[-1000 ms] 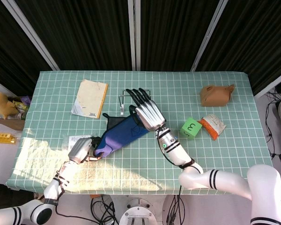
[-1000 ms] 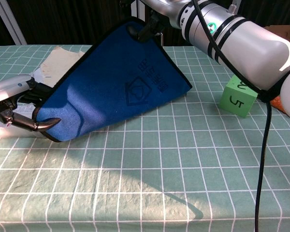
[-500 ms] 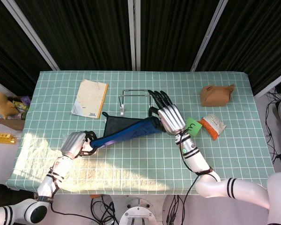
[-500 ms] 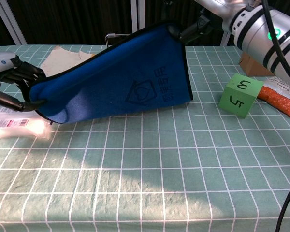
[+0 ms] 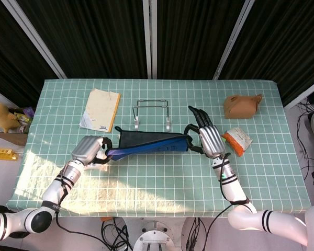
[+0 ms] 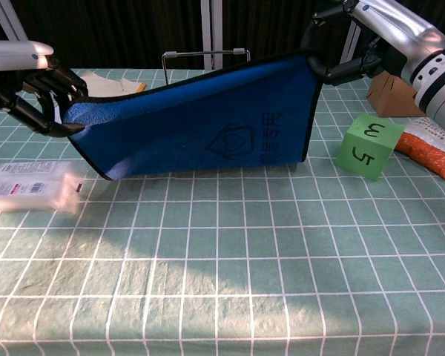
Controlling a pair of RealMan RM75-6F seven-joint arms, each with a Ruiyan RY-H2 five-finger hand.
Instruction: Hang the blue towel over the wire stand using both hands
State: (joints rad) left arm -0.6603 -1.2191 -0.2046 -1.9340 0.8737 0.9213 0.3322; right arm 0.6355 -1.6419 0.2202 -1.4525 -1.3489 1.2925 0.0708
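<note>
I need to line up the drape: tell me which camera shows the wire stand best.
Head view: the whole wire stand shows from above, just beyond the stretched blue towel. In the chest view only its top bar rises above the towel.

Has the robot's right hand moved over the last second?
Yes. The right hand, gripping the blue towel, has moved rightward, from beside the wire stand to above the green cube.

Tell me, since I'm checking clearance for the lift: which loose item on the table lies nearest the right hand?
The green cube, numbered on its faces, lies just below the right hand; the orange packet and brown box lie farther off.
</note>
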